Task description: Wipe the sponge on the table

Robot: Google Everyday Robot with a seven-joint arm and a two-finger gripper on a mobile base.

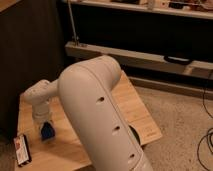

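Low over table (137, 114), arm (95, 112) bent, pincer (46, 129) clasping sponge (46, 133)

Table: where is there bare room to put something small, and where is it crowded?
On the table, bare wood shows at the right side, between the arm and the right edge, and at the front, right of the sponge. Crowded: the left end, where the gripper sits at the sponge, near the black-and-red device.

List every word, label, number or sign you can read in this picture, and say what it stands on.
None can be read.
The black-and-red device on the table may carry a label, but it is too blurred to read.
The gripper, down over the blue sponge near the table's left side, bears no visible text.
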